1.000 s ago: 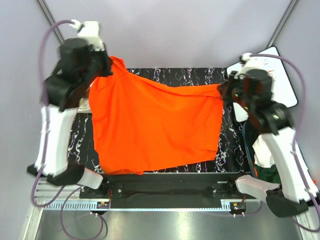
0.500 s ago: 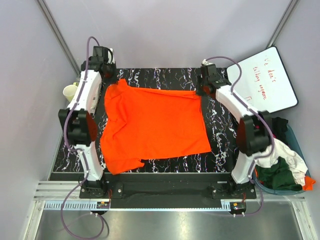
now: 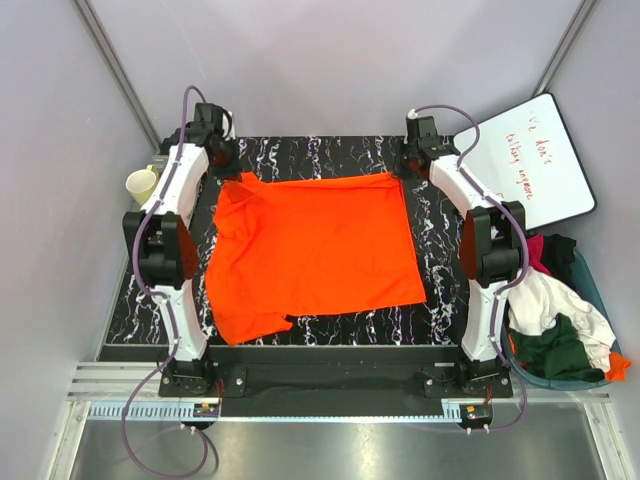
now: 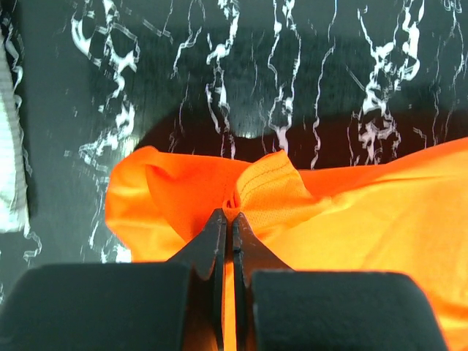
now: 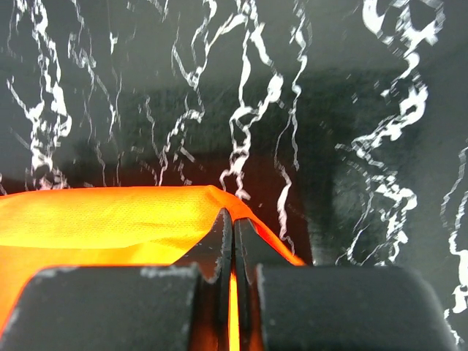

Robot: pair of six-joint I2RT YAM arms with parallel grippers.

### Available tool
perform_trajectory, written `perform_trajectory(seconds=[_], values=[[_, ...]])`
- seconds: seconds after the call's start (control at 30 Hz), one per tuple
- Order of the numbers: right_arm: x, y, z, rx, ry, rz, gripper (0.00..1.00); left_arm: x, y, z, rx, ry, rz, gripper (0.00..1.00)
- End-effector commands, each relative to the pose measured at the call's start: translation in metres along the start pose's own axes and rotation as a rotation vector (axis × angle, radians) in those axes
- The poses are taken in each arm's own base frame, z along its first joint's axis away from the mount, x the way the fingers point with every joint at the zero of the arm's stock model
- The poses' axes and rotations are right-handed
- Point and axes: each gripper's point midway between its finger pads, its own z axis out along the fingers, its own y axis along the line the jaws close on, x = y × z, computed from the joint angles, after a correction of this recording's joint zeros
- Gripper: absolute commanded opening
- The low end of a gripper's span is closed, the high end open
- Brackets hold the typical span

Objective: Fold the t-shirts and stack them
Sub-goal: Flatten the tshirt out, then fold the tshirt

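at the far table point(image 3: 445, 275) edge, orange t-shirt point(image 3: 315, 250) corners clamped in left fingers point(image 4: 214, 238) and right fingers point(image 5: 224, 245)

A cup point(image 3: 141, 184) stands left of the marbled table point(image 3: 330, 150), a whiteboard point(image 3: 535, 160) right

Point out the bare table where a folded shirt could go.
Bare table shows in a strip between the orange shirt and the right arm. Another band runs along the far edge, between the left gripper and the right gripper. The left side is crowded: the shirt nearly reaches the left arm.
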Motion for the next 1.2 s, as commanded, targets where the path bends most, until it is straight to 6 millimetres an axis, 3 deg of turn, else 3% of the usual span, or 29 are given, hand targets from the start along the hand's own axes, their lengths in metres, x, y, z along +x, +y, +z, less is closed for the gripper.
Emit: perform_trajectory(seconds=[0.0,0.07,0.37,0.47,0.67,0.7,0.73,0.8,0.9,0.97,1.0,1.03,1.1,1.13,1.17], values=[[0.004,0.008,-0.025,-0.05,0.032,0.012,0.0,0.0,0.002,-0.039,-0.023,-0.04,-0.013,0.0],[0.015,0.007,-0.029,-0.06,0.066,0.012,0.0,0.014,0.003,-0.043,-0.025,-0.006,-0.028,0.0],[0.06,0.001,-0.035,-0.06,0.233,0.006,0.0,0.111,0.014,-0.046,-0.061,0.22,-0.127,0.0],[0.073,0.002,-0.035,-0.065,0.289,0.025,0.0,0.134,0.019,-0.045,-0.089,0.271,-0.149,0.0],[0.1,0.007,-0.041,-0.094,0.425,0.078,0.0,0.161,0.028,-0.044,-0.133,0.339,-0.167,0.0],[0.104,0.008,-0.042,-0.098,0.444,0.081,0.01,0.165,0.028,-0.043,-0.134,0.358,-0.168,0.04],[0.111,0.009,-0.046,-0.103,0.479,0.086,0.01,0.17,0.027,-0.044,-0.131,0.381,-0.171,0.15],[0.118,0.008,-0.049,-0.102,0.512,0.09,0.02,0.174,0.026,-0.044,-0.133,0.405,-0.168,0.52],[0.137,0.004,-0.062,-0.083,0.608,0.095,0.05,0.173,0.03,-0.051,-0.172,0.389,-0.149,0.9],[0.144,0.0,-0.068,-0.074,0.647,0.075,0.12,0.166,0.03,-0.057,-0.172,0.359,-0.144,0.96],[0.147,-0.006,-0.072,-0.047,0.66,0.07,0.23,0.163,0.03,-0.059,-0.173,0.346,-0.143,0.99],[0.15,-0.01,-0.074,-0.031,0.668,0.053,0.45,0.16,0.029,-0.061,-0.171,0.334,-0.141,0.99],[0.15,-0.018,-0.079,0.004,0.666,0.025,0.62,0.154,0.029,-0.063,-0.17,0.312,-0.14,0.99],[0.149,-0.022,-0.08,0.023,0.663,0.011,0.79,0.15,0.028,-0.063,-0.17,0.303,-0.141,0.99],[0.147,-0.025,-0.081,0.039,0.658,0.002,0.83,0.149,0.027,-0.06,-0.17,0.304,-0.141,0.99]])
